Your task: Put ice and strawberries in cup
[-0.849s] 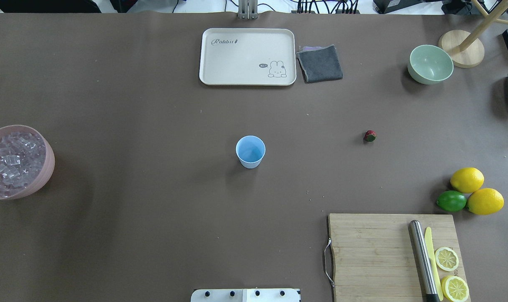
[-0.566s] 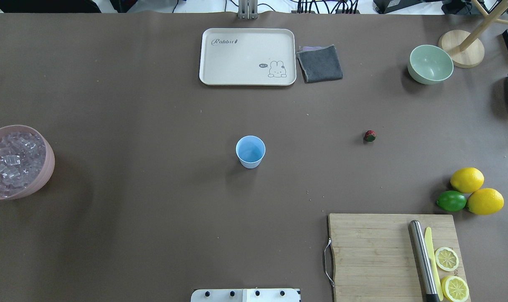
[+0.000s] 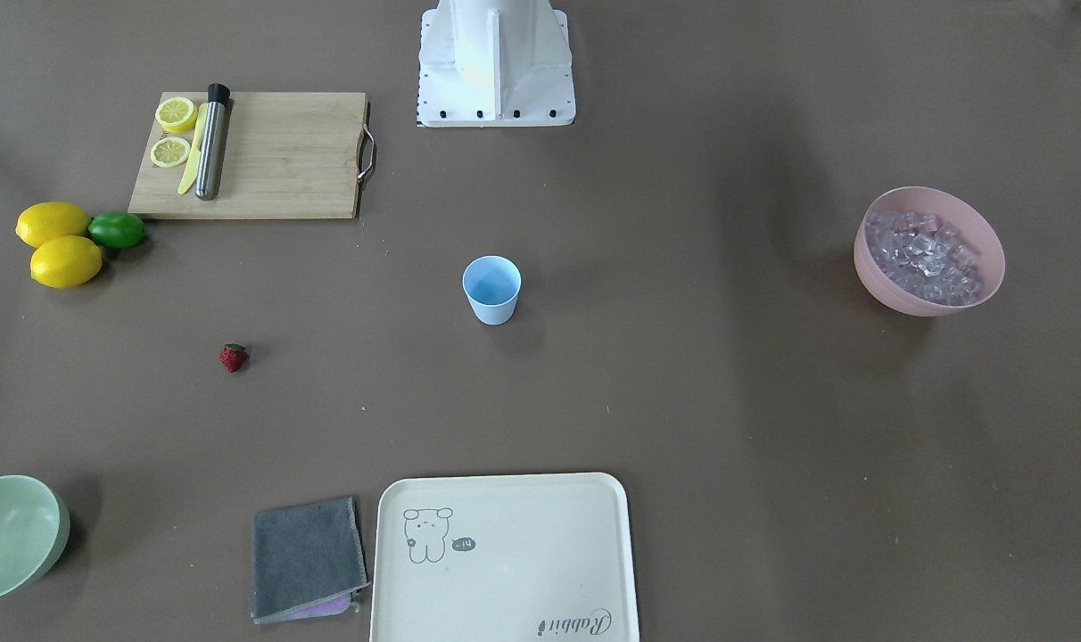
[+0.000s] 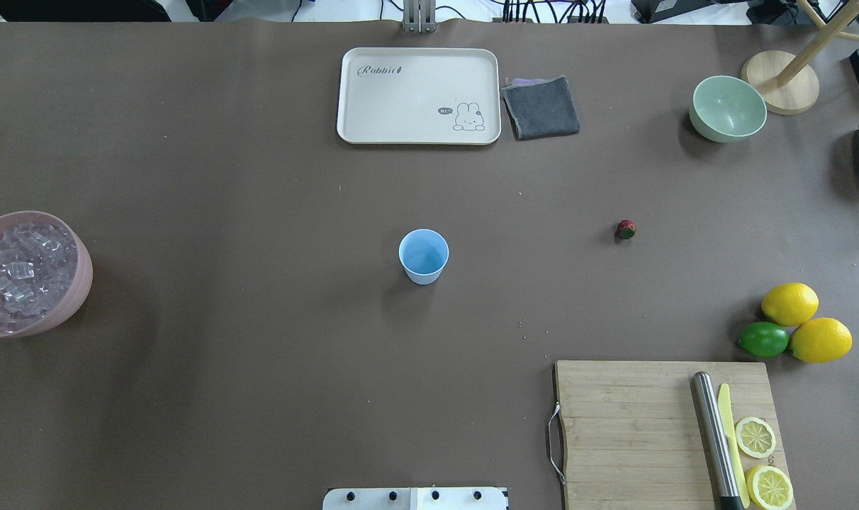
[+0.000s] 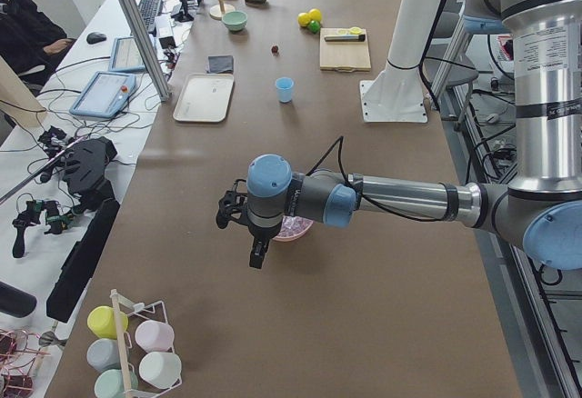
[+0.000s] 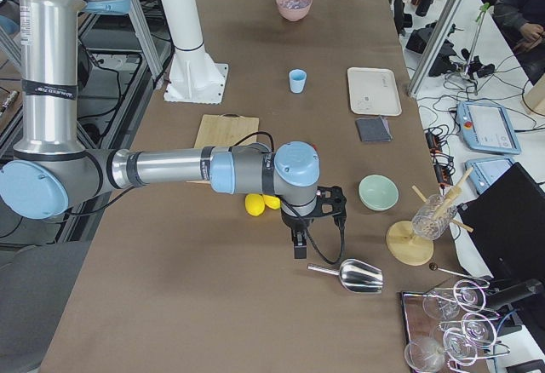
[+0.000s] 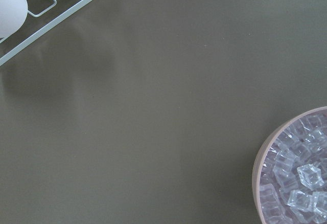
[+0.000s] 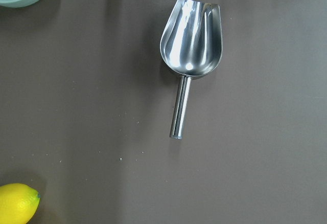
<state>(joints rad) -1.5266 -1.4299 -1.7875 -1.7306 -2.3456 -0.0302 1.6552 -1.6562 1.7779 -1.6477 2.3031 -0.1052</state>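
Observation:
The pale blue cup (image 4: 423,256) stands upright and empty at mid-table, also in the front view (image 3: 491,289). The strawberry (image 4: 626,229) lies alone on the table to the cup's right. The ice (image 4: 18,276) fills a pink bowl (image 4: 83,273) at the table's left edge, and the left wrist view catches a part of it (image 7: 301,183). My left gripper (image 5: 258,254) shows only in the exterior left view, hanging beside that bowl. My right gripper (image 6: 300,245) shows only in the exterior right view, above the table. I cannot tell whether either is open or shut.
A metal scoop (image 8: 191,40) lies below the right wrist, near a pale green bowl (image 4: 728,108). Two lemons and a lime (image 4: 764,339) sit beside a cutting board (image 4: 628,425) with a knife and lemon halves. A cream tray (image 4: 419,95) and grey cloth (image 4: 541,106) lie far back.

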